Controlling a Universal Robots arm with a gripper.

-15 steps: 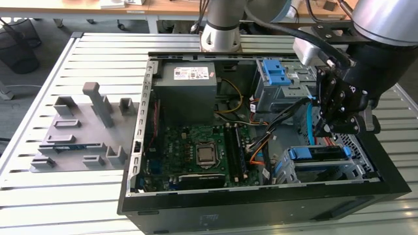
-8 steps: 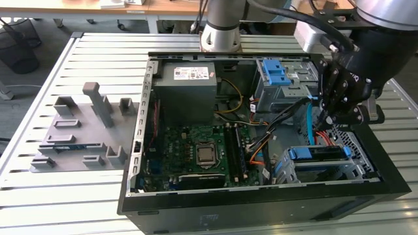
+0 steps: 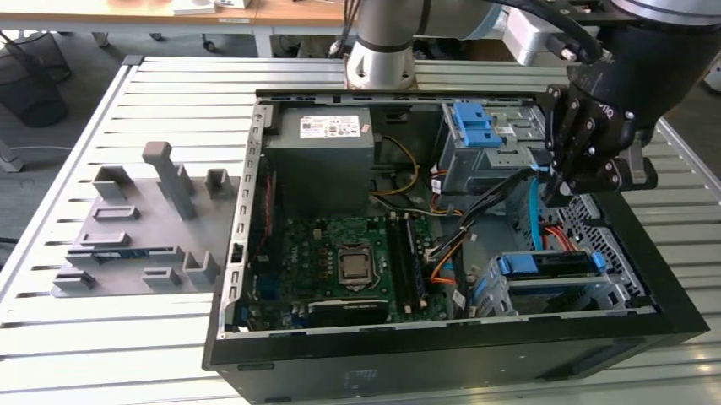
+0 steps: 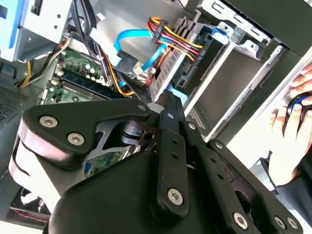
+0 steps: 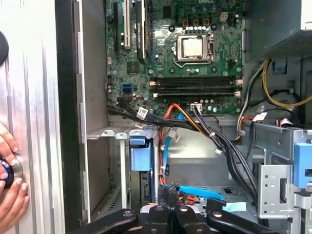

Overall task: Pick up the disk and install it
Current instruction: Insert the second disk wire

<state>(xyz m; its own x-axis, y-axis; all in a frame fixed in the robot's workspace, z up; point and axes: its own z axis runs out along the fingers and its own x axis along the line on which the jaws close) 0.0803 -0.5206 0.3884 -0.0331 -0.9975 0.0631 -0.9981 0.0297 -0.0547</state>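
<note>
Exterior view: the open computer case (image 3: 451, 363) lies on the slatted counter (image 3: 135, 354). The gripper (image 3: 560, 192) hangs above the case, along its edge on the exterior view's right. The disk (image 3: 552, 263) sits just below it in the lower drive cage, by the case's near corner.

Second wrist view: the gripper (image 4: 169, 95) points into the cage, with a person's hand (image 4: 292, 114) resting outside the case.

First wrist view: the fingers (image 5: 168, 192) look pressed together, with nothing pinched, and a blue cable (image 5: 195, 191) lies right beside them.

By my read the disk is seated and the install is nearly done. Any move now calls for care around those cables.
</note>
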